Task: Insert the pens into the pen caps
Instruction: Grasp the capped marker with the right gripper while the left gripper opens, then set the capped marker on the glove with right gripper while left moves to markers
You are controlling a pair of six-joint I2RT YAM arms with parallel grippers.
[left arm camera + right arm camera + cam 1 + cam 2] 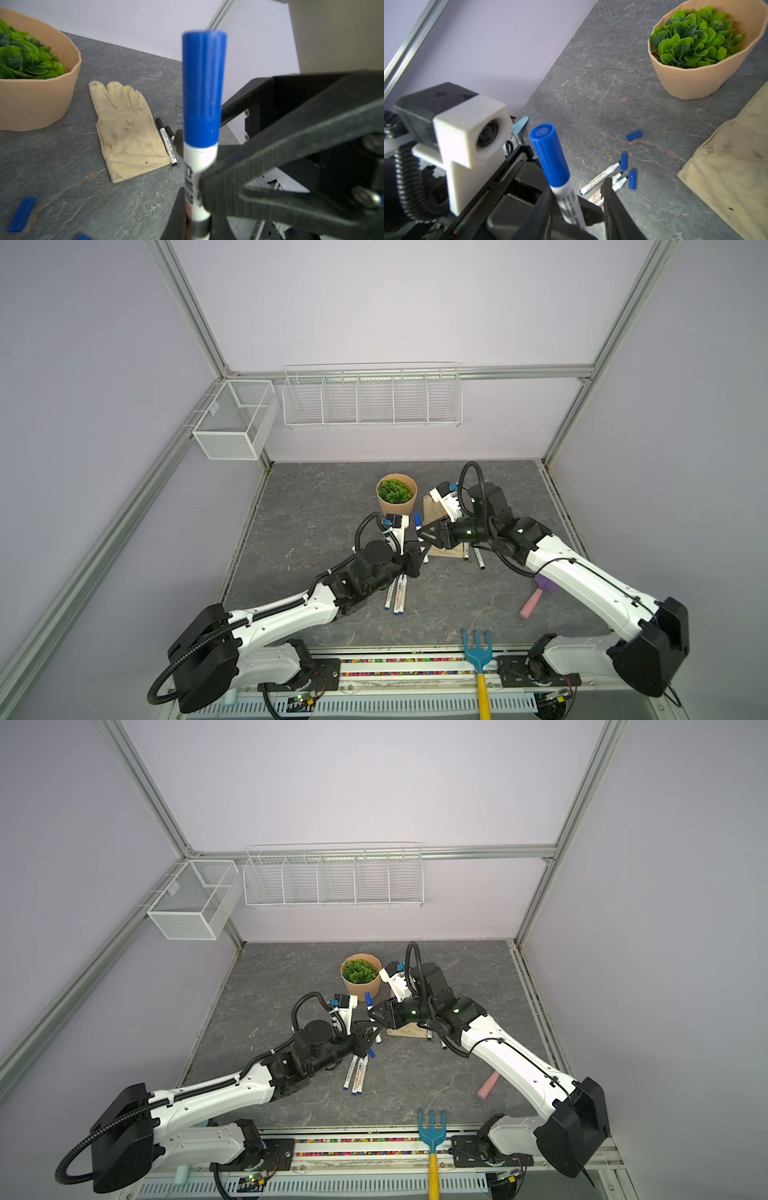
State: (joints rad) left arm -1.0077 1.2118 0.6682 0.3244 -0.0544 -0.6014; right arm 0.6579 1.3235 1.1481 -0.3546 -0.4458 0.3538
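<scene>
My left gripper [197, 218] [419, 556] is shut on the lower barrel of a white pen [198, 162], holding it upright. A blue pen cap [202, 87] [417, 519] [368, 999] sits on its tip. My right gripper [578, 191] [428, 533] reaches in from the right with its jaws open around that pen's barrel; one finger lies against it, the other stands apart. Three uncapped pens [397, 593] [600, 178] lie side by side on the table. Three loose blue pen caps [634, 135] [624, 161] [632, 179] lie near their tips. Two black-capped pens [166, 141] [473, 558] rest beside a glove.
A cream glove [126, 131] [733, 166] lies flat under the right arm. A tan pot with a green plant [396, 493] stands behind the grippers. A blue garden fork [478, 651] lies at the front edge, a pink and purple tool [534, 599] to the right. Wire baskets [372, 396] hang on the back wall.
</scene>
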